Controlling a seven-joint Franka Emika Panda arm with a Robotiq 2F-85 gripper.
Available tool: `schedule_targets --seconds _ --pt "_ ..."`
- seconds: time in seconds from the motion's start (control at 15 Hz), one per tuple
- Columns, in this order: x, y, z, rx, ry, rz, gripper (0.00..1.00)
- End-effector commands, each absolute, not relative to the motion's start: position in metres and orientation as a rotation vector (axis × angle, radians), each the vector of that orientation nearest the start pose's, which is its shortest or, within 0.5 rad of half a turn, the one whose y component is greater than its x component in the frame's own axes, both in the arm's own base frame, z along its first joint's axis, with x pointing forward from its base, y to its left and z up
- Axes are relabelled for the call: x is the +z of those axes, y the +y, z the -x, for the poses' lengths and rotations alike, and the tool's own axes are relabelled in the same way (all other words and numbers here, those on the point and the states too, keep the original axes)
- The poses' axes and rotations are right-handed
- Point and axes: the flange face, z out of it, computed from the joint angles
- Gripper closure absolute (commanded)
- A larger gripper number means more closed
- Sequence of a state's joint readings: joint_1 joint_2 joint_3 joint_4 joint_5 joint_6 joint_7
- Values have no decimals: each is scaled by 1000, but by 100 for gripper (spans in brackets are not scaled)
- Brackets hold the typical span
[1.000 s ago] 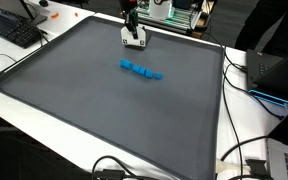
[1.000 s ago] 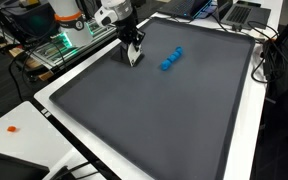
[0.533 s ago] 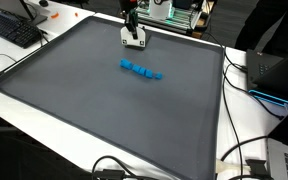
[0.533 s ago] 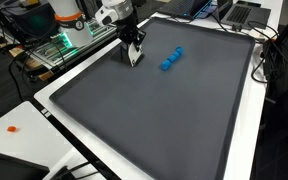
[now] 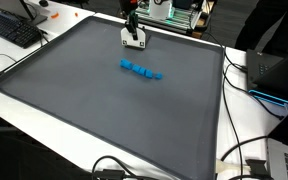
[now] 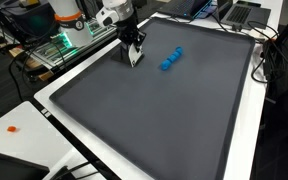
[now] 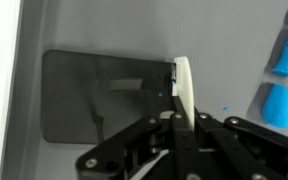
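Though slim, white piece point(image 7: 183, 88) inside gripper point(image 7: 175, 118)

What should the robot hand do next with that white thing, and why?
Probably lift a little and ease toward the blue blocks. The gripper is shut on a white piece close to the edge of the mat, while the blocks lie in a row apart from it, with bare mat between.

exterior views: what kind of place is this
Probably a robotics lab or office workbench: a computer keyboard at the edge, loose cables around the white table, and a big dark mat with small blue blocks.
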State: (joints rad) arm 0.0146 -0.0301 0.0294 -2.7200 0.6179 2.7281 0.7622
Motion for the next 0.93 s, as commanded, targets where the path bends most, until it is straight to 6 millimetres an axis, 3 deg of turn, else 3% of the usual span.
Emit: schedule_targets --seconds 0.0,0.27,0.33,0.4,0.6,0.87 --pt "227 -2 -399 92 1756 2298 99" --pt "224 -3 -397 125 1764 2305 99" --pt "224 -3 -397 124 1764 2309 92" --pt "225 -3 -397 119 1759 2307 71" --pt "229 -4 -397 111 1752 2313 62" --pt "244 -6 -401 59 1723 2340 33"
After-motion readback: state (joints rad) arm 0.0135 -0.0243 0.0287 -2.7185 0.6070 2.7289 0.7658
